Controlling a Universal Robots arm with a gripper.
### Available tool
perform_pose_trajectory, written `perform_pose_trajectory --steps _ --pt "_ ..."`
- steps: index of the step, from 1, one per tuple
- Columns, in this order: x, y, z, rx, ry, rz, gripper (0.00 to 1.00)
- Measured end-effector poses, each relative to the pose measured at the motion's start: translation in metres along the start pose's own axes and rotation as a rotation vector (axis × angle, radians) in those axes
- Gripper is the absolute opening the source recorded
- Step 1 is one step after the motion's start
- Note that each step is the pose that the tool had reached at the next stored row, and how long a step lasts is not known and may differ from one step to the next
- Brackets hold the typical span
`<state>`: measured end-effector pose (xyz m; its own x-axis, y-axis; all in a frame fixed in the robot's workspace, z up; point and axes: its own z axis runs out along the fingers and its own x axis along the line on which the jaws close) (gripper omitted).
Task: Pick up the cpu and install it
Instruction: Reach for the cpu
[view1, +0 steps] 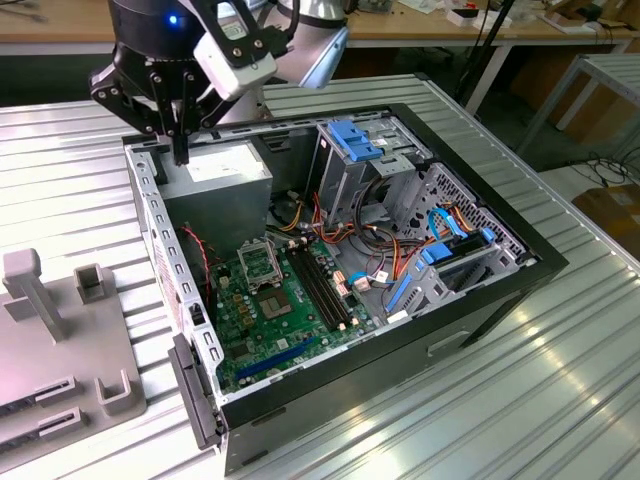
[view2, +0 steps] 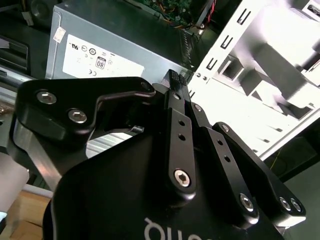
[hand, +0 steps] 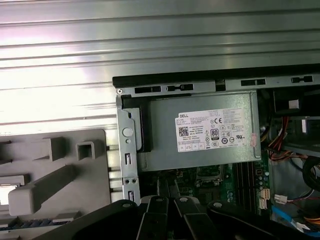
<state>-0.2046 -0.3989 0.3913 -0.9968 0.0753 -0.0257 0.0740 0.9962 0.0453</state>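
Task barely begun, as far as I can judge: nothing picked up, nothing installed. My jaws are pressed together w/ nothing visible betw. them. They hang over a corner of the open PC case (view1: 330, 392), right above the power supply (view1: 222, 172) and not touching it. The cpu (hand: 6, 194) is, I think, the pale flat patch in a pocket of the grey holder (hand: 95, 190). That holder lies on the tabletop (view1: 480, 420) outside the case, off to one side of my jaws and lower. The patch is cut by the picture edge, so that's a guess, not a sure ID. The socket (view1: 260, 264) sits on the green motherboard (view1: 262, 330), down inside the case. It's beyond the power supply from my jaws and well below them. Its dull metal frame shows, but I can't tell whether the middle is bare. So by my reading the whole pick and the whole install are left. The cpu, what little shows: bright, whitish-silver, flat, lying level in its pocket, w/ approx. a square corner. No greenish rim or top detail to make out.
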Motion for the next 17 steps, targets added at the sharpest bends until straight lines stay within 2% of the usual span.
perform_pose_trajectory --steps 4,7,8,10,17 --pt "0.0042 -0.0003 0.0001 0.0 0.0 0.0 0.11" --pt "0.0316 -0.0024 0.0005 0.0 0.0001 0.0 0.11" --pt "0.0317 -0.0024 0.0005 0.0 0.0 0.0 0.11" --pt "0.0376 -0.0028 0.0003 0.0 0.0 0.0 0.11" --pt "0.0378 -0.0029 0.0003 0.0 0.0 0.0 0.11"
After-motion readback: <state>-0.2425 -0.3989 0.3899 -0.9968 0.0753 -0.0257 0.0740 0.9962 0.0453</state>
